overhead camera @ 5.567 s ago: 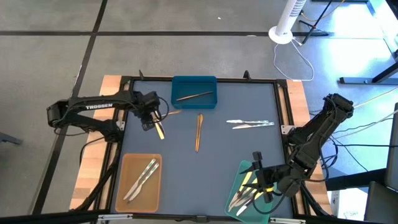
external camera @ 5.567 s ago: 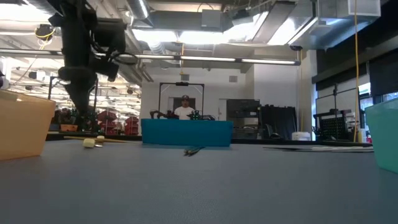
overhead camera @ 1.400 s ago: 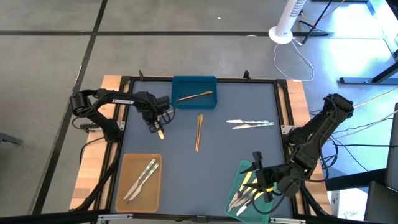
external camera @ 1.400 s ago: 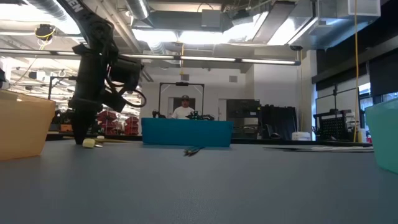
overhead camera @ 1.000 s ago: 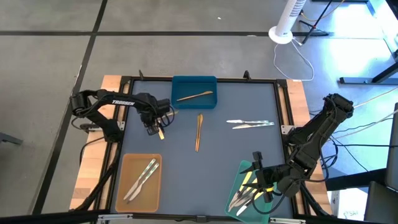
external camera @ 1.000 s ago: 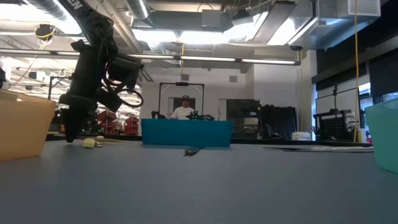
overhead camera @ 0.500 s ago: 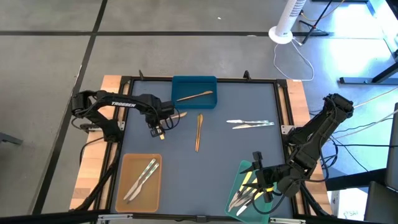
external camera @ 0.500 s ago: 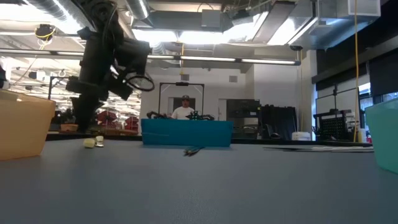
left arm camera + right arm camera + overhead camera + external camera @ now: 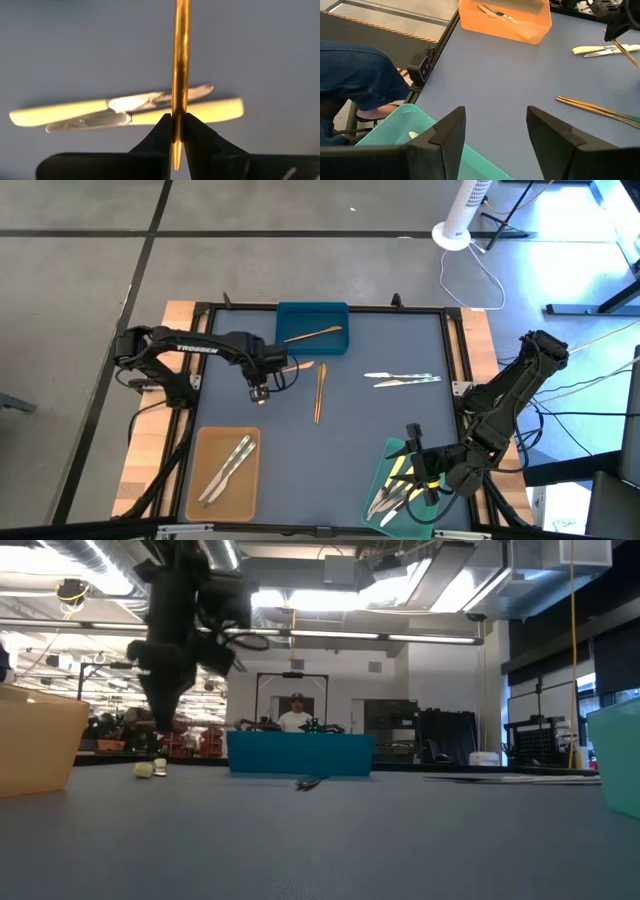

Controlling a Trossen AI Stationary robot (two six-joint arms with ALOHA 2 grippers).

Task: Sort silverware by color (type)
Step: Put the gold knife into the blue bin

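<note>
Left wrist view: left gripper (image 9: 177,131) fingers pinched brown utensil (image 9: 180,60) above yellow and silver pieces (image 9: 125,110) on tabletop, near blue tray (image 9: 312,328). Judgement: carry level, release low inside tray. Right gripper (image 9: 495,135) fingers wide, over green tray (image 9: 407,125).

We see a grey-blue table top (image 9: 350,410) carrying a blue rectangular tray (image 9: 312,315), a tan tray (image 9: 200,480) and a green tray (image 9: 385,470). Directly on it lie a pair of brown utensils (image 9: 320,392), silvery utensils (image 9: 402,379), and what seem to be pale yellow utensils (image 9: 125,111).
</note>
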